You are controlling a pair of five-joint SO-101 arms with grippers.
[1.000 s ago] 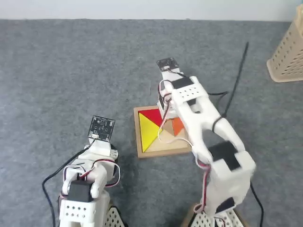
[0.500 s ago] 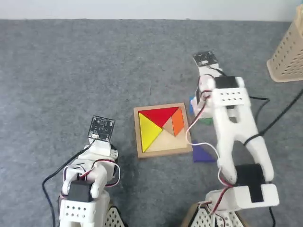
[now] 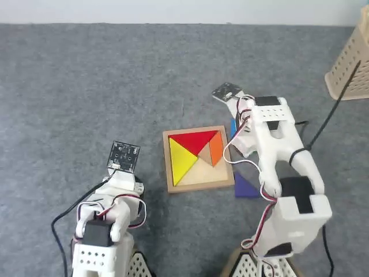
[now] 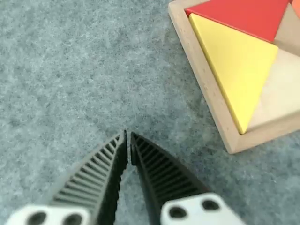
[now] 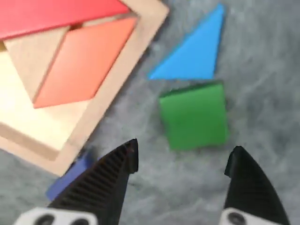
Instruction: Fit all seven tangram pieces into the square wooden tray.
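Note:
The square wooden tray [image 3: 172, 184] lies mid-table and holds a red triangle [image 3: 193, 141], a yellow triangle [image 3: 181, 161] and an orange parallelogram [image 3: 216, 149]. In the right wrist view my right gripper [image 5: 185, 152] is open just above a green square [image 5: 194, 115] on the carpet. Beyond the square is a light blue triangle [image 5: 192, 54], and a dark blue triangle [image 5: 70, 178] lies by the tray's corner [image 5: 108, 101]. My left gripper [image 4: 127, 140] is shut on nothing, low over the carpet just short of the tray's edge [image 4: 201, 84].
The right arm [image 3: 271, 135] stands right of the tray and covers the green square from above. The dark blue triangle [image 3: 246, 186] lies off the tray's near right corner. A perforated beige basket [image 3: 351, 63] is at the far right. The left arm [image 3: 109, 213] is at the near left.
The right arm swung off the tray to its right side, then turned its wrist back toward the tray. The left arm has kept still.

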